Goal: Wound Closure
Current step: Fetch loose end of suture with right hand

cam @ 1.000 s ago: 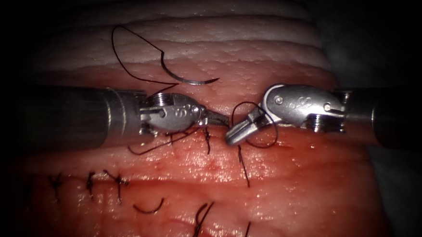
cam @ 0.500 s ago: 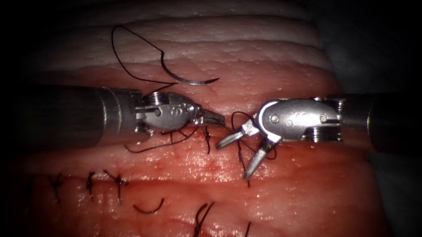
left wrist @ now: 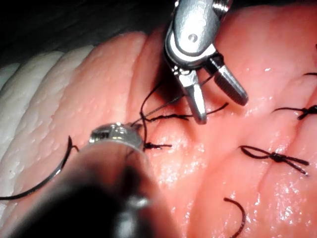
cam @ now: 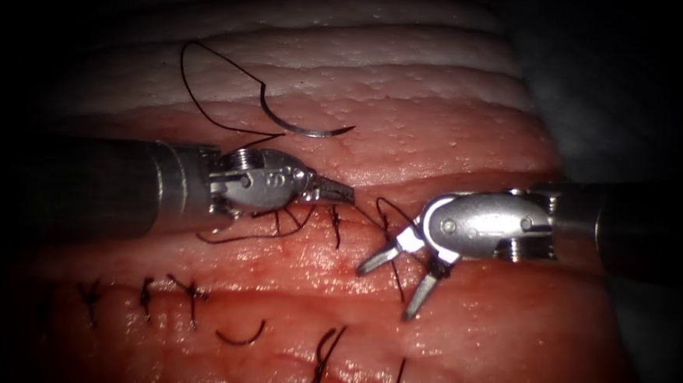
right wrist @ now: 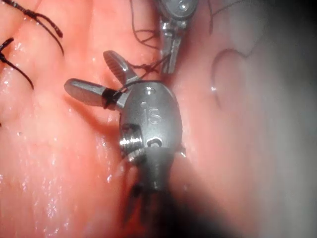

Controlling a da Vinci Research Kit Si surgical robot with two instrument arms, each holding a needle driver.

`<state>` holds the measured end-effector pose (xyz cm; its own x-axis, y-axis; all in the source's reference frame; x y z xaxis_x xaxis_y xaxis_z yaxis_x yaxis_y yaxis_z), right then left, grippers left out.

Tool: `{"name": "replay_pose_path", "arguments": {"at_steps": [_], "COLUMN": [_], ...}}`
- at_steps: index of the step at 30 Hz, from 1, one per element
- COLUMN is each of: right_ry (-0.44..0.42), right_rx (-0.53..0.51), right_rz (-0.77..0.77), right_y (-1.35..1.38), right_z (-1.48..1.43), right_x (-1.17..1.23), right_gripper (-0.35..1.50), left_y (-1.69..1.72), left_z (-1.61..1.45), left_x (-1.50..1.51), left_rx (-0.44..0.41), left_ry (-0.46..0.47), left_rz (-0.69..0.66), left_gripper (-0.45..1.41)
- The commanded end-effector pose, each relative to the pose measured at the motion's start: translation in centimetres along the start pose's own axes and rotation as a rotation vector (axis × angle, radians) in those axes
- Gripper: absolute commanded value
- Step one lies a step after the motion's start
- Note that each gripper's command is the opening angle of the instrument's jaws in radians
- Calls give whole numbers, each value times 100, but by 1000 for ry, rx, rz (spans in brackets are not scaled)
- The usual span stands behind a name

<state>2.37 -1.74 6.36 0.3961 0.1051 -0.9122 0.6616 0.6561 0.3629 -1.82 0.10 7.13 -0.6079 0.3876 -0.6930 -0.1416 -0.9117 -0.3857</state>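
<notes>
Glistening tissue (cam: 471, 105) behind; needle (cam: 306, 130) lying free on it above the cut, thread (cam: 207, 75) trailing. Left claw (cam: 340, 191) pinched on thread by the cut; right claw (cam: 392, 283) spread, gripping nothing.

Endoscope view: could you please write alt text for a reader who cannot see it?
The right end effector hangs open over the tissue, thread looped at its base. The left end effector is shut on thread. The needle lies free on the tissue above.
</notes>
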Motion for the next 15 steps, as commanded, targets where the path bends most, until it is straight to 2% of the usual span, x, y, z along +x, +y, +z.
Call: {"name": "replay_pose_path", "arguments": {"at_steps": [1,5,8,10,12,13,15], "right_ry": [-5,-21,-31,-33,-57,-76,-84], "right_rx": [3,6,8,10,21,29,32], "right_rz": [-4,-8,-7,-7,-3,0,1], "right_y": [6,5,7,8,9,10,11], "right_z": [9,14,14,13,11,10,9], "right_x": [-5,-10,-12,-13,-14,-15,-16], "right_gripper": [121,121,104,83,42,12,-8], "left_y": [-2,0,4,8,12,13,17], "left_z": [8,6,4,2,1,0,-2], "left_x": [0,0,0,0,0,0,0], "left_rx": [1,0,-2,-3,-4,-4,-5], "left_ry": [1,1,1,2,2,2,2], "left_rz": [2,4,6,8,9,10,12], "left_gripper": [-45,-45,-45,-45,-45,-45,-45]}}
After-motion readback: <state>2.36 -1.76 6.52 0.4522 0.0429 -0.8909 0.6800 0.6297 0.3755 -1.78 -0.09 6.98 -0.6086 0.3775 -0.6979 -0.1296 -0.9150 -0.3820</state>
